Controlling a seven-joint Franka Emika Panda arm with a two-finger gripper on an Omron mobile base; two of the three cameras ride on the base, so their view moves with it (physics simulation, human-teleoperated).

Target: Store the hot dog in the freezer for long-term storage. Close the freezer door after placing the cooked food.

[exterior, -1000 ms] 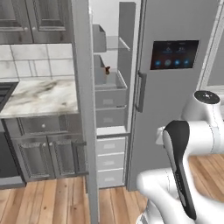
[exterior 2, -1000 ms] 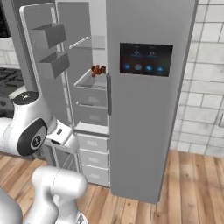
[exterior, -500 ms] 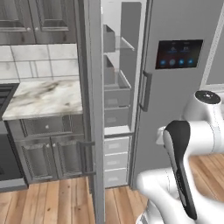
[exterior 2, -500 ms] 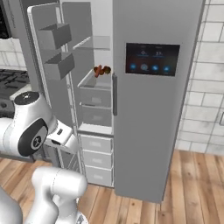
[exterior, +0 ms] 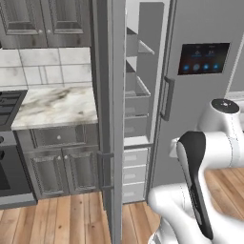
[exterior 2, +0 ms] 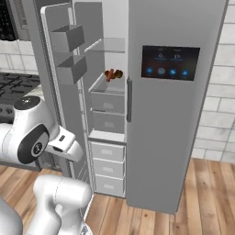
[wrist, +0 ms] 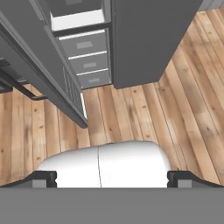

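Note:
The hot dog (exterior 2: pixel 109 74) lies inside the freezer (exterior 2: pixel 109 98) on top of the upper drawer, beside a rounder brown lump (exterior 2: pixel 118 73). The freezer door (exterior 2: pixel 62 87) stands wide open to the left, its grey bins facing the room; in the left base view the freezer door (exterior: pixel 114 119) shows edge-on and hides the hot dog. My gripper (wrist: pixel 112 178) points down at the wooden floor in front of the freezer's lower drawers (wrist: pixel 83 57). Its fingertips (wrist: pixel 43 178) are spread wide with nothing between them.
The wider grey door with the dark display panel (exterior 2: pixel 170 62) is shut on the right. A marble counter (exterior: pixel 52 105) over grey cabinets and a stove (exterior: pixel 7 102) lie left of the open door. Wooden floor (wrist: pixel 144 105) spreads in front of the fridge.
The whole scene has slid rightward in both base views, so the camera has moved with the base. The arm keeps its pose. The open door now hides the hot dog in the left view.

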